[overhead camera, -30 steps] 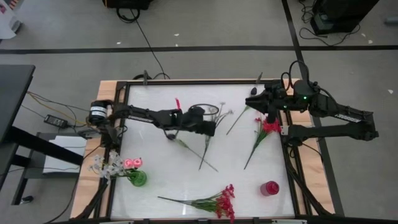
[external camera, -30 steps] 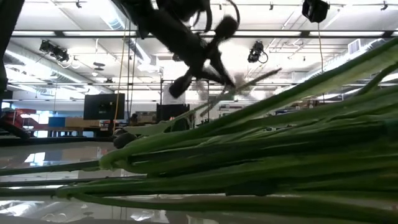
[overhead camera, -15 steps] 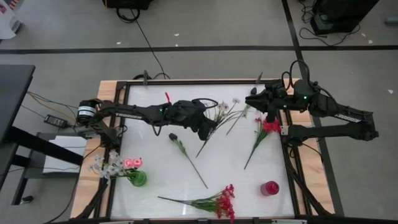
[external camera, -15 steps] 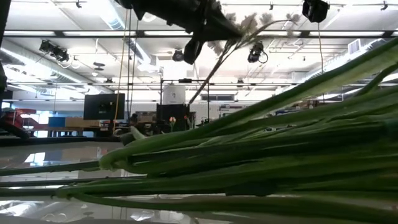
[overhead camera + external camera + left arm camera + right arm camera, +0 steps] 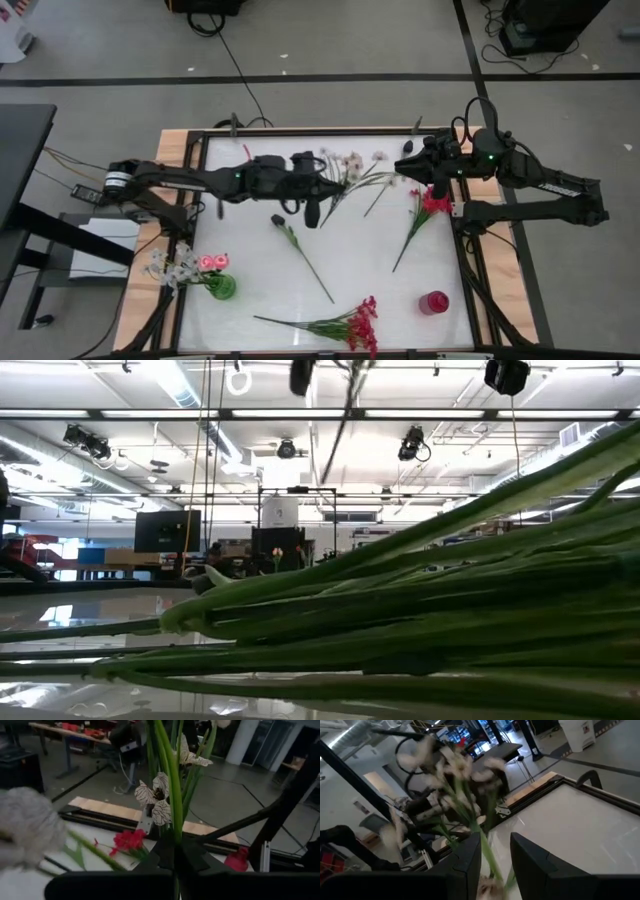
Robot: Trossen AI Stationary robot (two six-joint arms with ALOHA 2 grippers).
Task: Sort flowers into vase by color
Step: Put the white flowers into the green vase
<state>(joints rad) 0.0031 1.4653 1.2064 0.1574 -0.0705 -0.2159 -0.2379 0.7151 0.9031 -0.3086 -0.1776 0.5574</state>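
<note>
The left wrist view shows what the overhead cannot: the left hand (image 5: 175,862) is clamped tight on a bunch of green stems, and the white flowers (image 5: 157,802) with dark-veined petals stand straight up out of its fingers. From the high view that same left hand (image 5: 312,200) sits above the middle of the tabletop (image 5: 400,300), its white flowers (image 5: 350,168) fanning toward 2 o'clock from it, toward the far rail.

The low view is nearly filled by green stems (image 5: 420,620) lying close to the lens; only one thin stem (image 5: 345,410) hangs down at 12 o'clock.

In the high view, near to far: a red spray (image 5: 345,325) lies by the near edge, with a red vase (image 5: 433,302) at its 3 o'clock near the right rail. At the near left corner a green vase (image 5: 221,288) holds pink rosebuds (image 5: 212,262) and pale blossoms (image 5: 175,268). A dark-budded stem (image 5: 300,255) lies alone on the tabletop at 6 o'clock of the left hand, apart from it, with bare surface around it on all sides. A red flower (image 5: 425,212) lies by the right rail.

The right hand (image 5: 412,165) waits at the far right corner. The right wrist view shows its fingers (image 5: 470,865) parted, blurred white blossoms (image 5: 445,765) and a stem (image 5: 490,860) seen through the gap; whether it touches them cannot be told.
</note>
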